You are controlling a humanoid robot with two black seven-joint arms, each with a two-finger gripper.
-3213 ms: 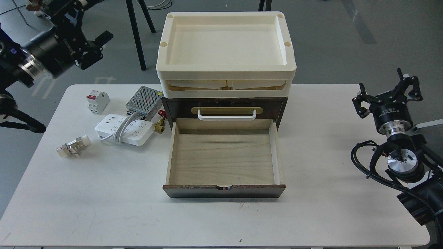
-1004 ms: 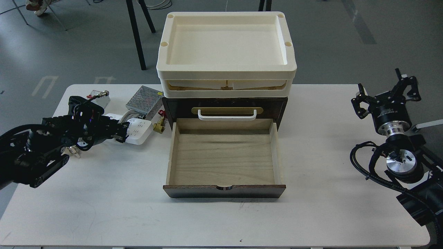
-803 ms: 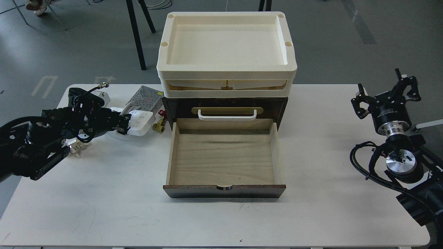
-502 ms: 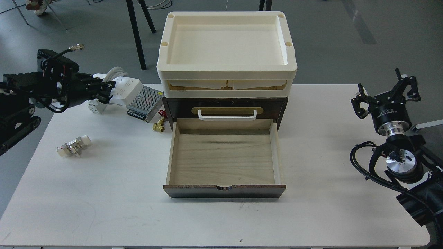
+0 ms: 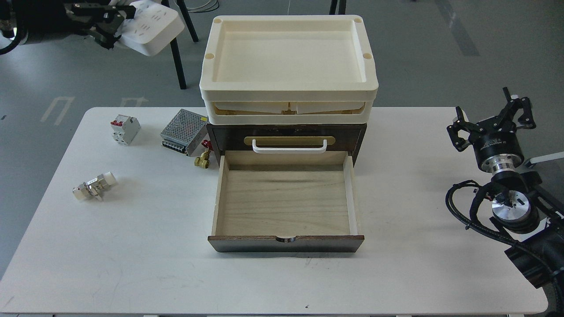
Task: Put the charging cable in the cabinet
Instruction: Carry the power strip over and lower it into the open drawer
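The charging cable (image 5: 152,26), a white power strip, hangs high at the top left, well above the table. My left gripper (image 5: 115,20) is shut on its left end. The cabinet (image 5: 286,136) is a dark brown box at the table's middle. Its lower pale wood drawer (image 5: 285,202) is pulled out towards me and holds nothing. A white bar handle (image 5: 288,147) sits on the shut upper drawer. A cream tray (image 5: 288,61) rests on top. My right gripper (image 5: 493,119) stands open and empty at the far right.
On the white table (image 5: 132,246) left of the cabinet lie a silver perforated power-supply box (image 5: 183,131), a white circuit breaker with red switches (image 5: 124,129), a brass fitting (image 5: 202,159) and a small white connector (image 5: 94,187). Black chair legs (image 5: 176,44) stand behind.
My left gripper closed on the power strip on the table and lifted it up and to the back left, high above the table. The right arm has not moved.
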